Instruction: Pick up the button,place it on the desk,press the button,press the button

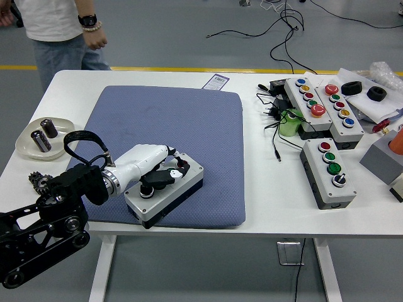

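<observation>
From the head view, my left hand [154, 168] lies on the one grey button box [165, 192] at the blue mat's [189, 126] six o'clock edge, fingers curled down onto its buttons, gripping nothing. Three more button boxes [327, 170] sit at three o'clock. One dish [28, 146] at nine o'clock holds two dark cylinders [44, 133]. Any writing is too small to read.
</observation>
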